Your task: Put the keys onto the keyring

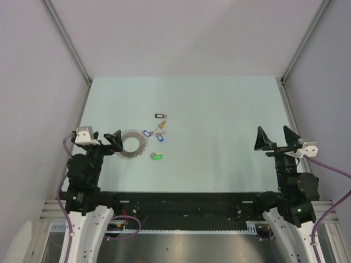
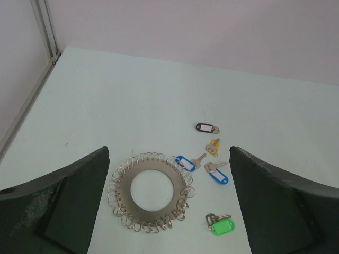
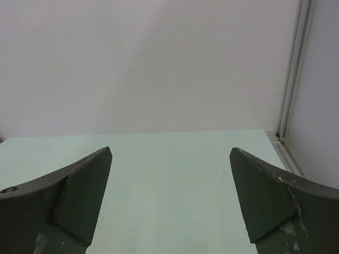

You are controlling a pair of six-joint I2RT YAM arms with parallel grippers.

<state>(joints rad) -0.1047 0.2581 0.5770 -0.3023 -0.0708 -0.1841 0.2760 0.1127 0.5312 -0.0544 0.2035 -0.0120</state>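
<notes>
Top view: left gripper (image 1: 96,138) is spread fully wide and holds nothing. One finger overlaps the left edge of the large silver-grey metal keyring with the beaded rim (image 1: 141,147), which lies flat on the pale green tabletop (image 1: 219,120); whether they touch, cannot tell. The small metal keys with oblong plastic tags (image 1: 159,137) are scattered just right of the keyring. Right gripper (image 1: 276,139) is also wide and holds nothing, well apart from both.

Left wrist view: the keyring lies low between the dark fingers (image 2: 69,201). The black-tagged key is farthest, then yellow, two blue and green nearest. One blue tag touches the rim.

Right wrist view: fingers stand apart, with tabletop and white wall (image 3: 159,63) between them.
</notes>
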